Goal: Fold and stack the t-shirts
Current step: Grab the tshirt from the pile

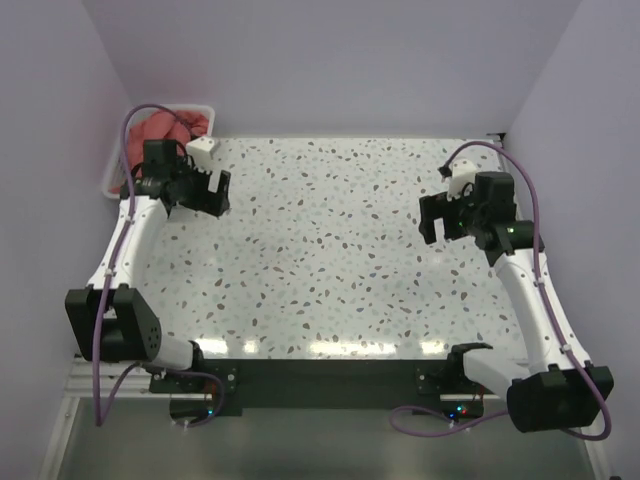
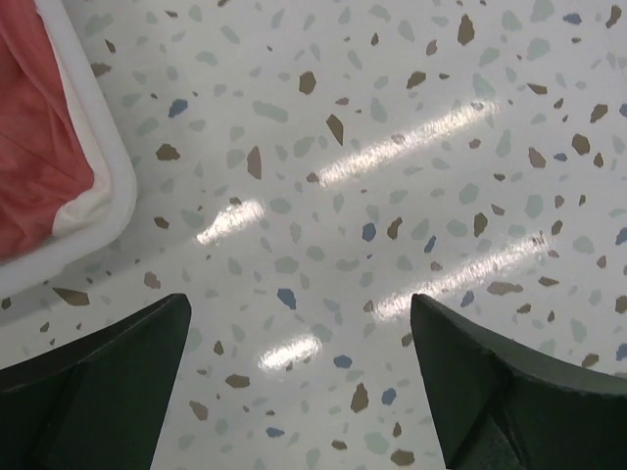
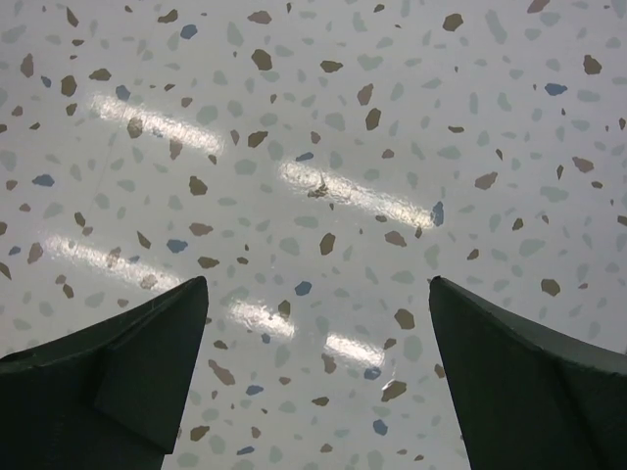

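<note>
The coral-red t-shirt [image 1: 166, 128] lies bunched up in the white basket [image 1: 204, 106] at the far left corner of the speckled table [image 1: 330, 240], with the basket hanging partly past the table's left edge. From my left wrist I see a fold of that red cloth [image 2: 34, 127] pressed against the inside of the basket's rounded rim [image 2: 110, 191], with a pale strip of fabric showing at its lower edge.

My left pincer [image 1: 210, 194] hangs over the table just beside the basket, on its near right side. Its jaws stand wide apart and there is nothing between them. In the wrist view the two dark fingers [image 2: 108, 377] frame bare tabletop, and the gap between them [image 2: 299, 313] sits a little to the right of the basket's corner. I am not touching the shirt or the basket.

My right pincer [image 1: 430, 220] hovers over the right side of the table, well apart from the basket. It too is spread wide, holding nothing; its wrist view shows only speckled surface and streaks of reflected light between the fingers [image 3: 529, 382].
</note>
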Robot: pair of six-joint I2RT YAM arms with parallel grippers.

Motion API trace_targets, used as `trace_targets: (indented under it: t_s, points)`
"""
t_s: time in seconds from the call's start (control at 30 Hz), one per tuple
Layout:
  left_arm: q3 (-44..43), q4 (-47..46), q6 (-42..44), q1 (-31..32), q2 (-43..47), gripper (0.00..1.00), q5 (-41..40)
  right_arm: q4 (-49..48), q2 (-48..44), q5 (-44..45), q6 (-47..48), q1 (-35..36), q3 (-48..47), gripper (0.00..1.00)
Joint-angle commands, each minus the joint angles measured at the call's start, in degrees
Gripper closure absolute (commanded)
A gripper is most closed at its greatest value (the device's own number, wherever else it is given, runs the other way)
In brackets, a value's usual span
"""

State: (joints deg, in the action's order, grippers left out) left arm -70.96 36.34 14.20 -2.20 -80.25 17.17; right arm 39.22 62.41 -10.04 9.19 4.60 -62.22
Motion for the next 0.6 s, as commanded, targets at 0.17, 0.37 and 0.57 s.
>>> trace_targets:
  t_s: [0.17,0.37,0.57]
  points:
    - [-25.2,4.8,-7.3,-6.7,-14.1,0.00,9.5,0.2,2.7,-2.5,0.2,0.1,-3.5,0.01]
    - [-47.8,2.0,-11.7,-12.3,-29.8,0.00,3.2,-0.7,4.8,-2.6,0.0,0.1,-4.8,0.01]
    - [-54.5,-7.3,-12.0,-14.0,-37.6,0.00,-2.2,-1.1,5.8,-2.5,-0.3,0.1,-5.5,0.01]
